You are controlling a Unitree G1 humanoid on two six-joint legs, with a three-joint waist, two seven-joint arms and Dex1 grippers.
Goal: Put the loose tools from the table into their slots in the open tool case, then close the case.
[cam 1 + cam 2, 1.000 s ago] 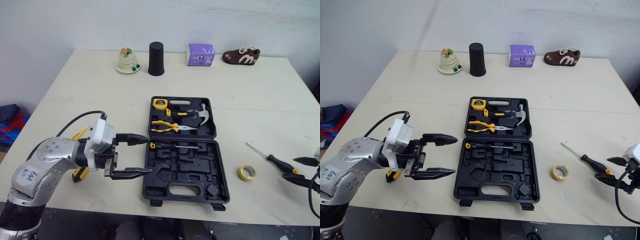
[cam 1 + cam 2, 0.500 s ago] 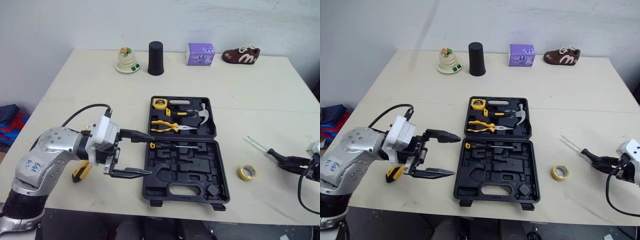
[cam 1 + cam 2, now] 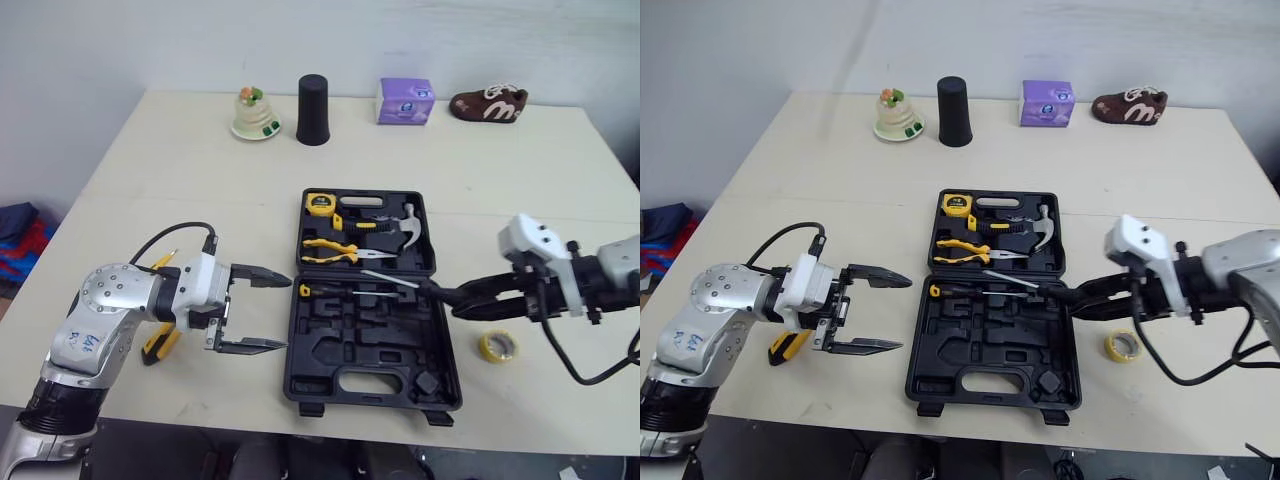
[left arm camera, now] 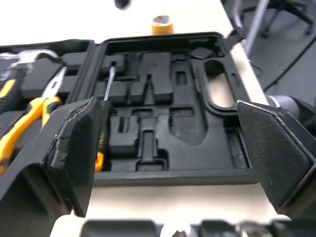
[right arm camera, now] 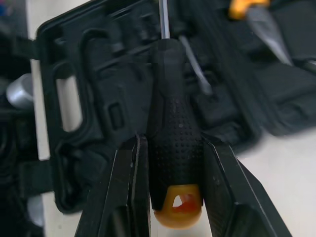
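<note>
A pale cream table (image 3: 500, 180) stands before a plain whitish wall (image 3: 150, 40); a blue and red bundle (image 3: 20, 235) lies on the floor

Holds the left arm (image 3: 108, 312) low, elbow bent, forearm level, with the left gripper (image 3: 286, 313) spread wide, fingers (image 3: 256, 277) pointing toward the right. Stretches the right arm (image 3: 612, 274) inward from the right, wrist tilted down, with the right gripper (image 3: 468, 300) clamped on the handle of a screwdriver (image 5: 175, 138).
</note>
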